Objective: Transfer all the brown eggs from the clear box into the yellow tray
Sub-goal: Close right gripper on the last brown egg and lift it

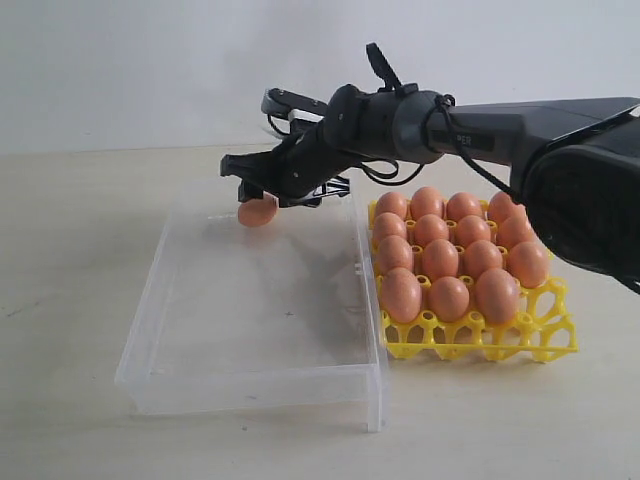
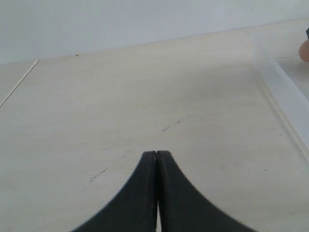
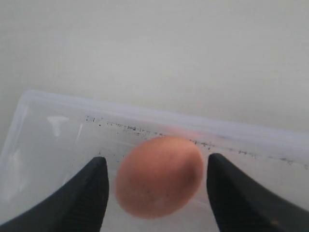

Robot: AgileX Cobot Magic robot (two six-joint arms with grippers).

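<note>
Just one slightly blurry brown egg [image 3: 159,176] in the clear box [image 3: 58,104], close to its wall, with the pincer [image 3: 157,162] straddling it, a dark finger [image 3: 91,193] on each side and a thin gap both ways, pale bench [image 3: 154,48] beyond.

The box [image 1: 250,385] sat on the desk [image 1: 70,250], with the tray [image 1: 480,340] just beside it on the right. One egg [image 1: 257,212] lay at the box's far end, between the fingers of the right claw [image 1: 258,198]. The other eggs [image 1: 448,298] sat in the tray.
</note>
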